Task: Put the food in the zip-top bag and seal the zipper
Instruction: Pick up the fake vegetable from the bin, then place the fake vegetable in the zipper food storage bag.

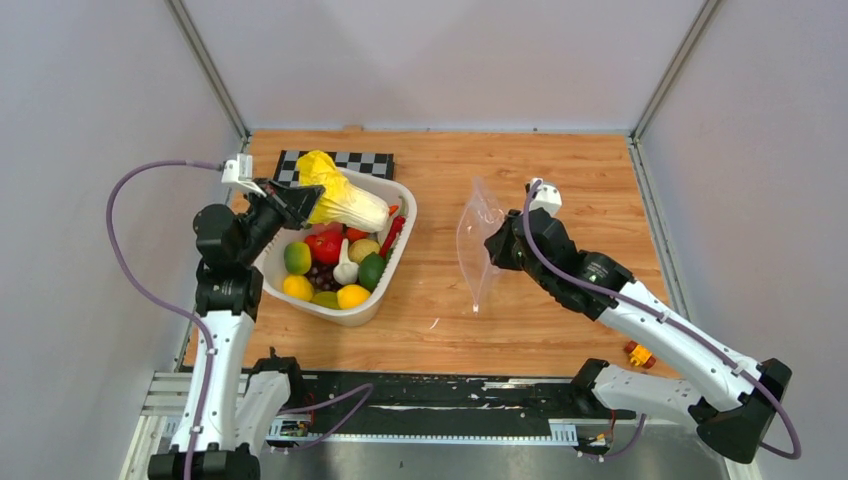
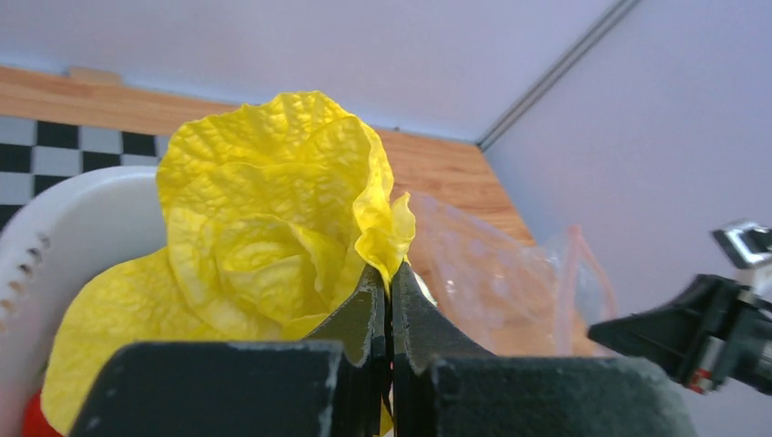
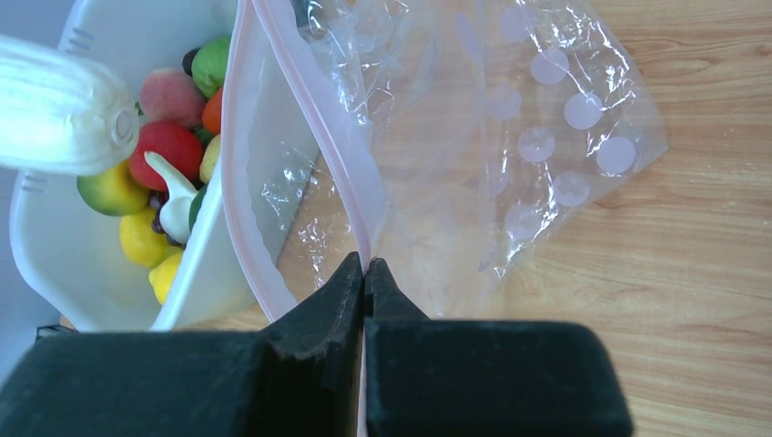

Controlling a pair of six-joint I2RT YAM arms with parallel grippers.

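My left gripper (image 1: 303,203) is shut on a yellow leaf of the cabbage (image 1: 345,196) and holds it over the basket; in the left wrist view the gripper (image 2: 390,273) pinches the leaf of the cabbage (image 2: 264,228). My right gripper (image 1: 497,243) is shut on the pink zipper strip (image 3: 314,118) of the clear zip-top bag (image 1: 478,238) and holds it up with its mouth open toward the basket. The gripper (image 3: 364,264) shows pinching the strip in the right wrist view. Tomato (image 1: 324,245), limes, lemons, garlic (image 1: 345,268) and chili (image 1: 391,235) lie in the basket.
The white slotted basket (image 1: 400,205) stands left of centre on the wooden table. A black-and-white checkerboard (image 1: 360,160) lies behind it. A small orange-yellow piece (image 1: 638,353) lies near the right arm's base. Grey walls close in on three sides.
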